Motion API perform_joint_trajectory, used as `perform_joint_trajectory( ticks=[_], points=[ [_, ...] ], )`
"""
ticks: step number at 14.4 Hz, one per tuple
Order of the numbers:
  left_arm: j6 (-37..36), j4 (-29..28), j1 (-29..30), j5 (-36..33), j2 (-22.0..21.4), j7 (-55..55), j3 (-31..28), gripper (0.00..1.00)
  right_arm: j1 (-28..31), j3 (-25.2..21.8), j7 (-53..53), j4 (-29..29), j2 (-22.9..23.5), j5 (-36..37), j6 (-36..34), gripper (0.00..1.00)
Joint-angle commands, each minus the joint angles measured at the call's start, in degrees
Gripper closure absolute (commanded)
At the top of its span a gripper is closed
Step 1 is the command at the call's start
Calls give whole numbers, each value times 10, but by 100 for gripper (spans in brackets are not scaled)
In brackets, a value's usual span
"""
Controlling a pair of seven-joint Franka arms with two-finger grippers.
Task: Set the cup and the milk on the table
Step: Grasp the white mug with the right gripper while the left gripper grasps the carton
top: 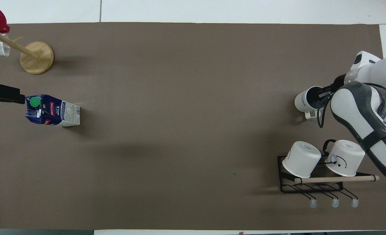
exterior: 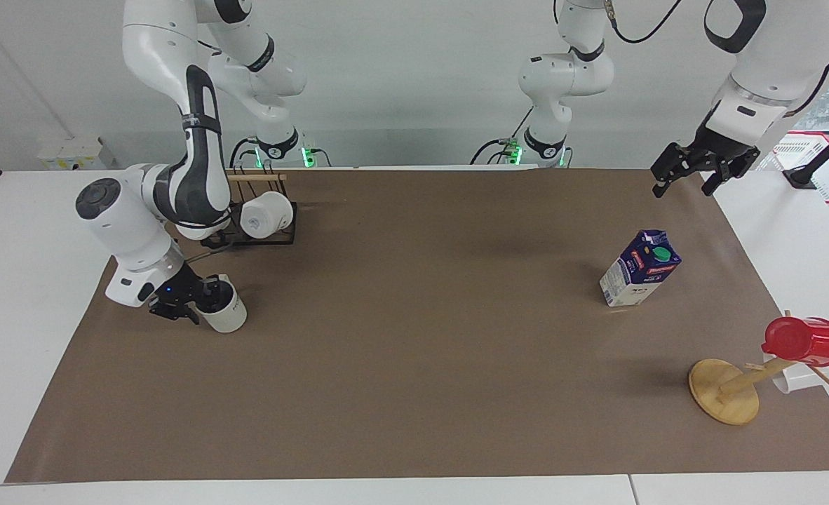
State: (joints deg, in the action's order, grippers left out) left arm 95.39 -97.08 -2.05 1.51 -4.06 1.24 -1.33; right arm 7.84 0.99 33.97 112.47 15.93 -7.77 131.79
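right gripper (exterior: pixel 200 303): down at the cup's rim, one finger looks dipped inside and the other outside the wall, so it seems pinched onto the rim. Looks like a grip but can't swear it's fully tight.
cup (exterior: pixel 224 313): small off-white mug with a dark inside, standing on the brown paper at the right arm's end of the table, a bit farther from the robots than the black rack.
rack (top: pixel 313 182): two white mugs hanging on it, not part of the job.
left gripper (exterior: pixel 696 165): fingers spread, nothing in them, hanging in the air above the paper's corner near the milk, at the left arm's end.
milk (exterior: pixel 640 269): blue and white carton with a green cap, upright on the paper, untouched.
mug tree (exterior: pixel 726 389): wooden stand with a red mug on it, farther from the robots than the milk.
table (exterior: pixel 414 365): middle of the paper is where stuff would probably go.
progress: early days imo. Cup is just being grabbed, nothing placed yet; milk is not yet picked up either.
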Motion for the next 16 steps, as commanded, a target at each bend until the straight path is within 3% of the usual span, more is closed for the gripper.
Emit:
perform_joint_trajectory(
  ticks=[1, 3, 5, 7, 12, 14, 16],
  points=[
    [45, -51, 0, 8, -22, 1, -2, 0, -3, 3, -4, -3, -4, -12, -3, 100],
    [81, -78, 7, 8, -23, 3, -4, 0, -8, 5, -21, -17, -11, -4, -23, 100],
    [97, -89, 26, 8, -23, 20, -4, 0, -45, 4, -63, -58, -13, -1, -72, 100],
    [101, -100, 26, 7, -23, 30, -4, 0, -83, 5, -129, -77, -13, 20, -74, 100],
    [138, -145, 28, 8, -21, 28, -4, 0, -220, 5, -311, -59, -2, 65, 8, 100],
    [180, -163, 28, 8, -17, 25, -4, 0, -257, 5, -323, -59, 21, 70, 54, 100],
    [210, -192, 32, 8, -17, 23, -4, 0, -289, 6, -324, -55, 30, 70, 54, 100]
  ],
)
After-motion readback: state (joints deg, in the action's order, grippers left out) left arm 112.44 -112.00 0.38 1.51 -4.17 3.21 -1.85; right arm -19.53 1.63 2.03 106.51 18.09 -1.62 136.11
